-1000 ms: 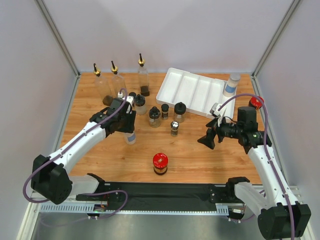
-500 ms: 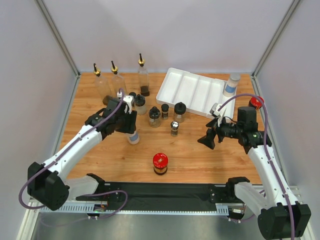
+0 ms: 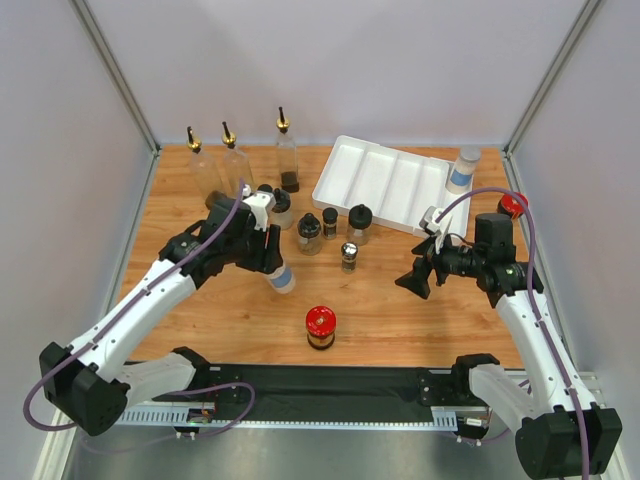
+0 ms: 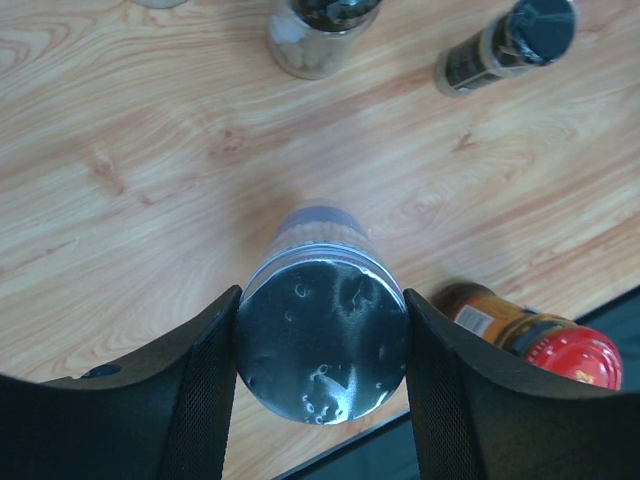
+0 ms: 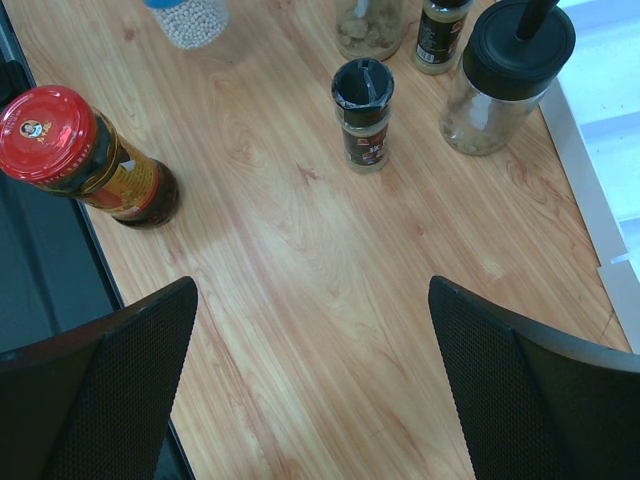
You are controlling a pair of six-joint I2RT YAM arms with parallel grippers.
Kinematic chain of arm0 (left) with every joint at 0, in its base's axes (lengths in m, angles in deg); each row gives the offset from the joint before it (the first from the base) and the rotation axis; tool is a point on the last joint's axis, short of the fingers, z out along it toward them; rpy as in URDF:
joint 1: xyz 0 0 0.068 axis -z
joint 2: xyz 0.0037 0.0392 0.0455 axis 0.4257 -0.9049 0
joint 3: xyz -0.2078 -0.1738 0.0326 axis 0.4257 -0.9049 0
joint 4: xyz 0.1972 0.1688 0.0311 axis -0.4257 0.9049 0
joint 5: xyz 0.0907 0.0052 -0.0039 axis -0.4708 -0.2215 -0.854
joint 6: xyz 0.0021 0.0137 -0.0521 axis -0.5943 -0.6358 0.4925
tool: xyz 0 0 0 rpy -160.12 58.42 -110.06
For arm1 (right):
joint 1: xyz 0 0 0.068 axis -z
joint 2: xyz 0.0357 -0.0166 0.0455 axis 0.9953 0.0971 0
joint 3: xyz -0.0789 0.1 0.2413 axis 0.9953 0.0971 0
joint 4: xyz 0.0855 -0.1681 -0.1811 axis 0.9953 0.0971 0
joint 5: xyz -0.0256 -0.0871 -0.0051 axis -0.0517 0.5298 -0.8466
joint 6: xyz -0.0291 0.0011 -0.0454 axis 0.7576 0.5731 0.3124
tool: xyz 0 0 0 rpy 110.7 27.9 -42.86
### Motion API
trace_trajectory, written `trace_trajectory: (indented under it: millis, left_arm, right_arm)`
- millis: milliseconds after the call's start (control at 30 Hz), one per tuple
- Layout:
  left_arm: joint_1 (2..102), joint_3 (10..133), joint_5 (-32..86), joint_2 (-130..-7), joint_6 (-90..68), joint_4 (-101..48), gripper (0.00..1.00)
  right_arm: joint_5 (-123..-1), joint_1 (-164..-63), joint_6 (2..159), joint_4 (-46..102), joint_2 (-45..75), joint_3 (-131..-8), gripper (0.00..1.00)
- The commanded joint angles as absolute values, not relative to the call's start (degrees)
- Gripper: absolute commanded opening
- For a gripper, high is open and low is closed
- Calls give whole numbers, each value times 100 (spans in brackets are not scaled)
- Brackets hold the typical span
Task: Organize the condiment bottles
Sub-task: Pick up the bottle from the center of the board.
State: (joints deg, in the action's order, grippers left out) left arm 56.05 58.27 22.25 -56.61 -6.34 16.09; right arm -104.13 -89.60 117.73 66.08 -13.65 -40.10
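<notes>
Since a second ago the left arm has swung away from the black-capped jars (image 3: 309, 232) in the far-left part of the worktop (image 3: 400, 320). It has carried its silver-lidded shaker (image 3: 283, 277) toward the near edge and the middle. The shaker now hangs between those jars and the red-lidded jar (image 3: 320, 326), apart from both. The left claw (image 3: 272, 262) pinches it just under the lid, one finger (image 4: 195, 400) pressed to each side (the wrist view shows the lid wedged squarely between them). I read this as a carry in progress: the shaker is picked but not yet set down, and its destination cannot be told.

The shaker's lid points up into the claw. Its base points down and leans toward the near-right corner, so the long axis runs off vertical, high at the far-left and low at the near-right. Whether the base touches the wood I cannot tell.

The right claw (image 3: 415, 275) has not stirred: it hovers, spread wide and empty, over the right side of the worktop.
</notes>
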Motion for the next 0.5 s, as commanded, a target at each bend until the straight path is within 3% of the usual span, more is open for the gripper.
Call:
trace_trajectory:
  millis: [0,467]
  left_arm:
    - [5771,6253,2539,-5435,-481,1515,0]
    - [6342,6525,2750,-5487,-332,1682,0]
  right_arm:
    - [-10557,-8944,11937,6537,-1411,-4106,100]
    - [-10838,-8961,12148,6677,-1411,-4106,100]
